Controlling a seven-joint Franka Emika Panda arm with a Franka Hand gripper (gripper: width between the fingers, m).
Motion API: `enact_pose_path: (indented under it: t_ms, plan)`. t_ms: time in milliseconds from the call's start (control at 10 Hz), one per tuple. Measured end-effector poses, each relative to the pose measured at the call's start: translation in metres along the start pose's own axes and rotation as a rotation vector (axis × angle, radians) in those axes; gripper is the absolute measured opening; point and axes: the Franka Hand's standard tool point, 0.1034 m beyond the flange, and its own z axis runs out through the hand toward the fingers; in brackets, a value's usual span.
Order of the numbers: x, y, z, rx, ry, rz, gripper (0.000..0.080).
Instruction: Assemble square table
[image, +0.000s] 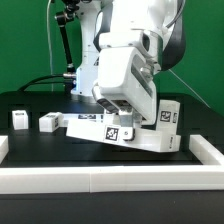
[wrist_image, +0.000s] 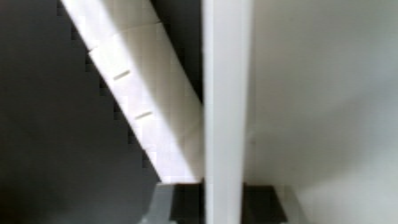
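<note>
The black counter (image: 25, 138) is overhung by the white arm (image: 125, 70). At the counter's middle the square table top (image: 125, 132) is found, its rim clenched between the jaws. Small leg posts (image: 48, 122) are seen toward the exterior view's left.

a: what runs along the bottom of the frame?
b: a long white border rail (image: 110, 182), edge to edge. one end of it turns up at the lower left, and another stretch climbs the lower right.
a: and inside that?
b: a black tabletop (image: 35, 142), bare at the lower left.
a: behind it?
b: a green backdrop (image: 25, 40) fills the upper left and shows again at the right edge. black cables (image: 45, 80) sag across it at the middle left.
</note>
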Motion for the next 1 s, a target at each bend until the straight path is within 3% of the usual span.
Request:
enact_pose_path:
  t_ms: [200,400,700,800,1000]
  plan:
    - [0.005,0.0,-0.001,-0.009,0.013,-0.086,0.0078]
    - [0.028,-0.001,-0.001,-0.029,0.05,-0.223,0.0082]
    - [0.061,0.0,0.001,-0.038,0.073,-0.273,0.0084]
    - [0.071,0.0,0.002,-0.03,0.071,-0.286,0.0084]
    - [0.068,0.002,0.002,-0.033,0.071,-0.274,0.0084]
